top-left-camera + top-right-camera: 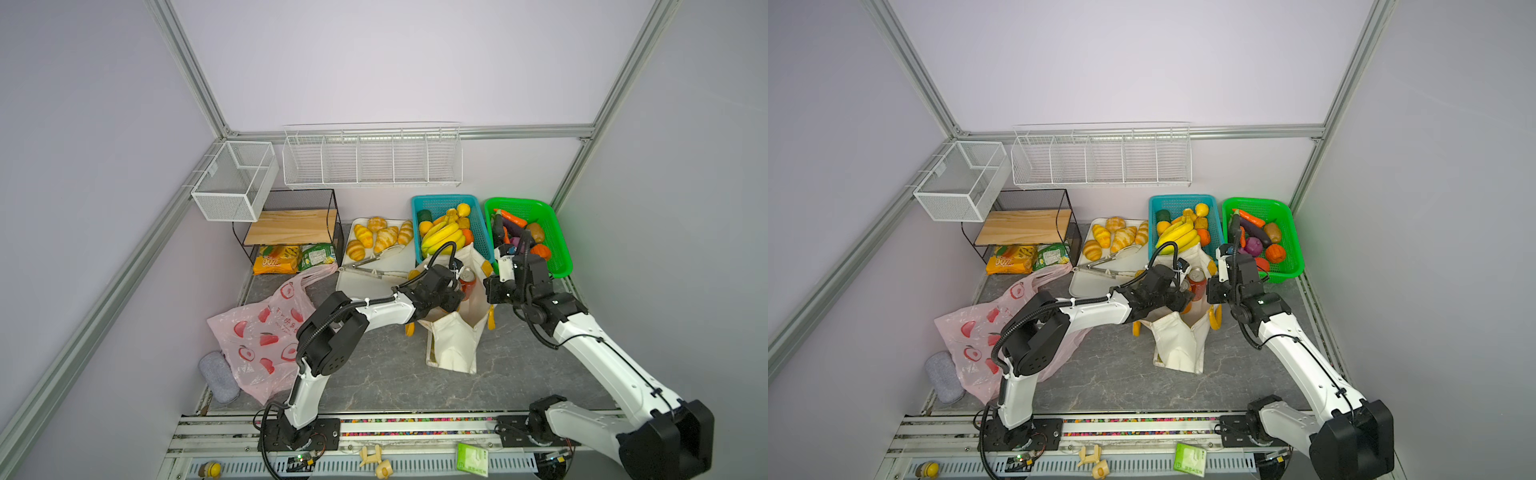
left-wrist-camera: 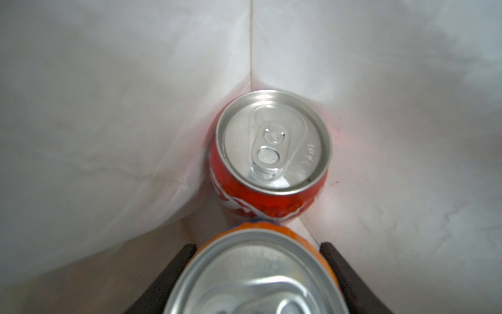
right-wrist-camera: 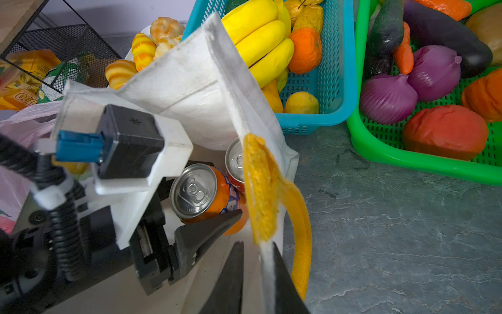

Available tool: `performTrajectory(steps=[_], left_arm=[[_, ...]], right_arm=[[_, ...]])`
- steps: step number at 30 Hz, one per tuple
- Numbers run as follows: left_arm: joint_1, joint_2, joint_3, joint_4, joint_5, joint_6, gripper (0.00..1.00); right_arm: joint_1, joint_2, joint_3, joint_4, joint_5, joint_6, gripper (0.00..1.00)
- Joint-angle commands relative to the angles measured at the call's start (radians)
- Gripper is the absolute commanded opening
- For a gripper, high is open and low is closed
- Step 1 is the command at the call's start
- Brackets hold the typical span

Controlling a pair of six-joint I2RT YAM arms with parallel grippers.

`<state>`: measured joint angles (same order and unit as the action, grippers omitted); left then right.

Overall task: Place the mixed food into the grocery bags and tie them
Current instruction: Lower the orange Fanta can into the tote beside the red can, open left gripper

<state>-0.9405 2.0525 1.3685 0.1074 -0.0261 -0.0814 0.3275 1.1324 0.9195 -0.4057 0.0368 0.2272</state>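
The cream canvas tote stands open in both top views. My left gripper reaches down into it, shut on the orange soda can, which is tilted above the bag's floor. Deeper in the tote's corner the red cola can stands upright. My right gripper is shut on the tote's rim beside a yellow-orange handle. The pink plastic bag lies crumpled at the left, partly under the left arm. Bananas and oranges fill the blue basket behind the tote.
A green basket of vegetables sits at the back right. A white tray with croissants and tongs lies left of the blue basket. A black wire shelf stands at the back left, and a grey pouch lies by the pink bag.
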Motion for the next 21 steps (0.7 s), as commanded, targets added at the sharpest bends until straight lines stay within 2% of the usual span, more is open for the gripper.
performTrajectory(steps=[1, 8, 21], left_arm=[[0.009, -0.002, -0.002, 0.123, 0.005, 0.002, 0.64], [0.008, -0.048, -0.01, 0.098, 0.015, 0.019, 0.81], [0.008, -0.21, -0.04, 0.011, 0.03, 0.047, 0.88]], right_arm=[[-0.006, -0.003, -0.025, 0.004, 0.003, -0.015, 0.19], [-0.005, -0.003, -0.025, 0.004, 0.007, -0.015, 0.19], [-0.005, -0.002, -0.026, 0.001, 0.015, -0.015, 0.19]])
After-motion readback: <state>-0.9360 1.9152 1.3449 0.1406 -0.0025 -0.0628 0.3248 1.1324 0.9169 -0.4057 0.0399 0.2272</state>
